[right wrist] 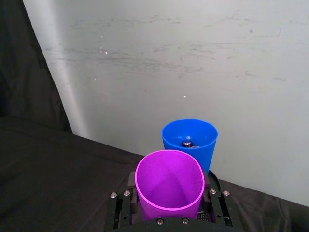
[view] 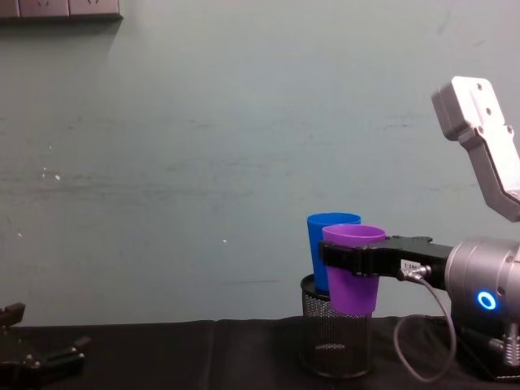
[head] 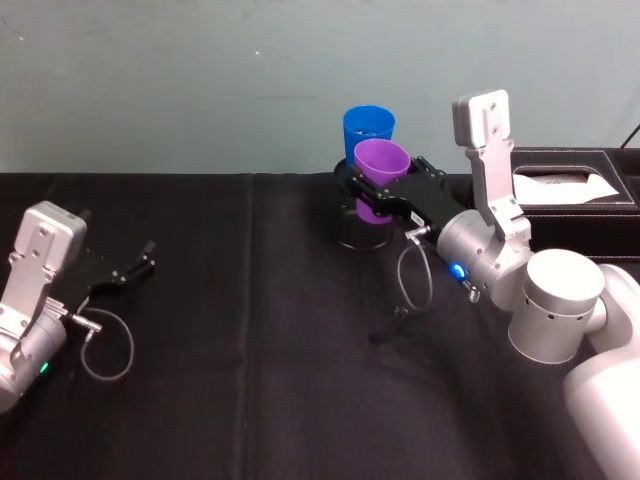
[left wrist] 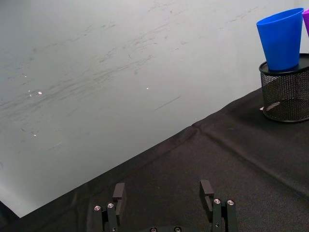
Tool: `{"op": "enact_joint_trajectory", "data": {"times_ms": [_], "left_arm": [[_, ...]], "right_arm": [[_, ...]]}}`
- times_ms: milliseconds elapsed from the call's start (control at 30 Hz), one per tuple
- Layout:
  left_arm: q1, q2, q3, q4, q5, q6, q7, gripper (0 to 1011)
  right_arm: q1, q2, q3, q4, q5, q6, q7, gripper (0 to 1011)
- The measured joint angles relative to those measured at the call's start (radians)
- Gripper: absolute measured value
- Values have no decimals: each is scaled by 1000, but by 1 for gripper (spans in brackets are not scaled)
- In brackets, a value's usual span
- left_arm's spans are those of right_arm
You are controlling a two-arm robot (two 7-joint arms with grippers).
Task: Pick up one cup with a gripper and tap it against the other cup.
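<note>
Mesh holder [view: 337,345], black tissue box [head: 590,215]

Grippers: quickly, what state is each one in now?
Left gripper: open, holding nothing.
Right gripper: closed on the purple cup, next to the blue cup.

Even, soft light thru-out, faint shadows on cloth [head: 250,400].

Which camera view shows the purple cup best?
The chest view: the purple cup shows side-on, rim to base, in the right gripper. Head and right wrist views look into its mouth; left wrist view catches a sliver.
</note>
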Motion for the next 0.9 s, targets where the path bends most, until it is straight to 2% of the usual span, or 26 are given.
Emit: {"op": "enact_joint_trajectory", "data": {"times_ms": [367, 700, 900], "left_arm": [[0, 0, 0, 0, 0, 0, 0, 1000], [0, 0, 0, 0, 0, 0, 0, 1000], [0, 0, 0, 0, 0, 0, 0, 1000]], "right_arm": [[17, -19, 8, 22, -18, 9, 6, 722], [-46, -10, 3, -65, -37, 18, 9, 722], [-36, -18, 10, -41, -41, 20, 8, 722]]}}
